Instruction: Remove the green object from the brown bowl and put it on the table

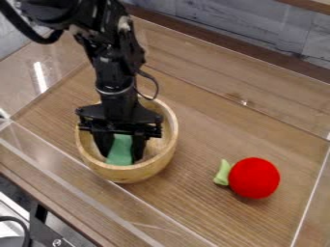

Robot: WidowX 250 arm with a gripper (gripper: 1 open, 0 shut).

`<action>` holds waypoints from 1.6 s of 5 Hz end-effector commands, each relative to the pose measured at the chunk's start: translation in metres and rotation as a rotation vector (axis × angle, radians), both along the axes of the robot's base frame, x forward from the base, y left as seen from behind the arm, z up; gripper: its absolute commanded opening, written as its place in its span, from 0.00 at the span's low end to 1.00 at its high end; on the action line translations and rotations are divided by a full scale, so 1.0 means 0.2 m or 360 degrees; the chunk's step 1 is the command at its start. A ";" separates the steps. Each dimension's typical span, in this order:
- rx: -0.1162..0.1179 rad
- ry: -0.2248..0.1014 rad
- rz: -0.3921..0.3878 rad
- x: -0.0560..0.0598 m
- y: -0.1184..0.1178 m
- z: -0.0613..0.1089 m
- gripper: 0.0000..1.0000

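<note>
The brown bowl [162,145] stands on the wooden table [219,116] at the left of centre. Inside it a green object [123,150] leans upright. My black gripper [120,154] points straight down into the bowl. Its two fingers reach down on either side of the green object, close to its flanks. The bowl's rim and the gripper body hide the fingertips, so I cannot make out whether they press on the green object.
A red ball-like object [254,178] with a small green piece [222,172] lies on the table to the right of the bowl. Clear plastic walls [26,68] fence the table all round.
</note>
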State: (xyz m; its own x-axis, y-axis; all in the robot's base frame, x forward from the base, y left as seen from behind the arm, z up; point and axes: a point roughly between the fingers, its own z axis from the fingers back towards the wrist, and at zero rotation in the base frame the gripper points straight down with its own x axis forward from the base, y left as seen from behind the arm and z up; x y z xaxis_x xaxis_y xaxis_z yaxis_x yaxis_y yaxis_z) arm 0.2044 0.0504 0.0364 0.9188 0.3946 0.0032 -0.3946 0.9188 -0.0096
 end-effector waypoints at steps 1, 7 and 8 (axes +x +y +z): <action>0.0008 -0.0079 -0.0068 0.04 0.05 0.10 0.00; -0.0042 -0.0113 -0.0374 0.14 -0.52 0.13 0.00; -0.0068 -0.0101 -0.0371 0.12 -0.61 0.05 0.00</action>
State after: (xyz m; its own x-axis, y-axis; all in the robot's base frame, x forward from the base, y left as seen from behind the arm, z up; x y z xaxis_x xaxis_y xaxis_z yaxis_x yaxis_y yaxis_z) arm 0.2229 -0.0714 0.0406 0.9857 0.1664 0.0251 -0.1648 0.9848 -0.0553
